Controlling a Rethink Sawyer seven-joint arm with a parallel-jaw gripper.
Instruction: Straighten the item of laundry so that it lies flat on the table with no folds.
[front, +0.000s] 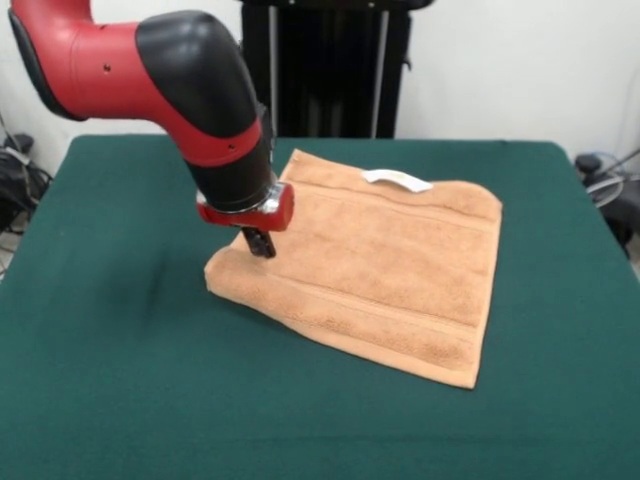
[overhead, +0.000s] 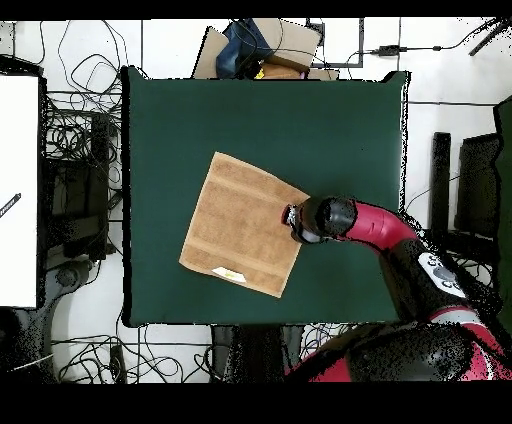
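The item of laundry (front: 385, 270) is a tan towel lying spread on the green table (front: 100, 380), with a white tag (front: 397, 180) on its far edge. Its left corner (front: 228, 272) looks thick and slightly raised. My gripper (front: 260, 243) points down onto that corner, at or touching the cloth; its state does not show. In the overhead view the towel (overhead: 238, 225) lies left of centre on the table (overhead: 340, 130), its tag (overhead: 229, 273) on the lower edge. There the gripper (overhead: 292, 220) is at the towel's right corner.
A black stand (front: 325, 70) rises behind the table. Cables (overhead: 80, 140) lie on the floor left of the table in the overhead view, and a cardboard box (overhead: 265, 45) sits beyond its top edge. A white panel (overhead: 18, 190) stands at far left.
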